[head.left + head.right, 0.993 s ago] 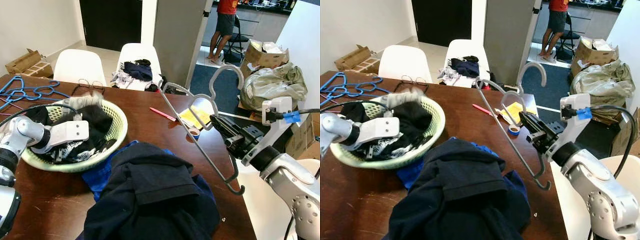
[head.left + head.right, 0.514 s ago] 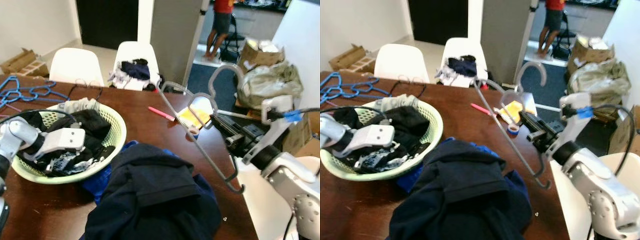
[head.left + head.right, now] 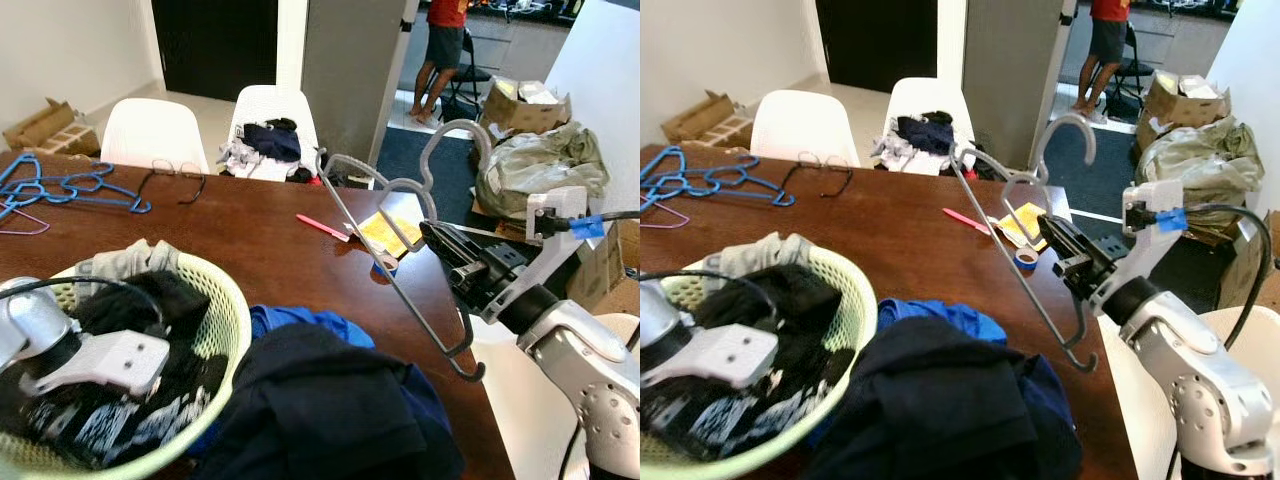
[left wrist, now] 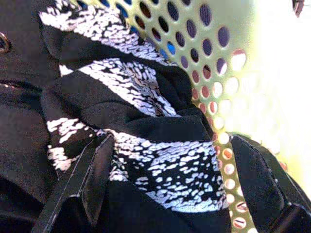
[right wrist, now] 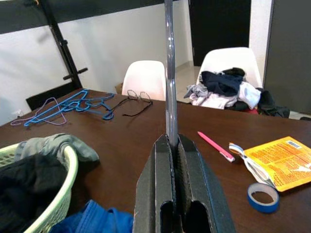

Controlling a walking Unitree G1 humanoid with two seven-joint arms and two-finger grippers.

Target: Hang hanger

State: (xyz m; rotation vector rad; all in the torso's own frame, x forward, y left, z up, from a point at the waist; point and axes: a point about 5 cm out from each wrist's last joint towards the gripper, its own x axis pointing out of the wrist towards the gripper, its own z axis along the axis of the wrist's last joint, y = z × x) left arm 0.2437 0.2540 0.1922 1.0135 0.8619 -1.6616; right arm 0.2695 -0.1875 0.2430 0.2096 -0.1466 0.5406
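A grey wire hanger [image 3: 467, 373] is held up over the right end of the brown table [image 3: 250, 250], its hook uppermost. My right gripper [image 5: 170, 141] is shut on the hanger's rod [image 5: 169, 73]. At the near left stands a pale green basket [image 3: 233, 330] full of dark clothes. My left gripper [image 4: 171, 141] is inside it, open, and black-and-white patterned cloth [image 4: 146, 121] lies between its fingers [image 4: 82, 179]. A dark navy garment [image 3: 340, 410] is heaped on a blue cloth [image 3: 300, 322] beside the basket.
Blue hangers [image 3: 60, 185] and glasses [image 3: 175, 172] lie at the far left of the table. A pink pen [image 3: 322, 227], a yellow packet [image 3: 385, 232] and a tape roll [image 3: 383, 266] lie under the hanger. White chairs [image 3: 150, 130] stand behind. A person [image 3: 445, 50] stands far back.
The basket has slid along the table toward me with my left arm in it. The right gripper still holds the hanger in about the same place.
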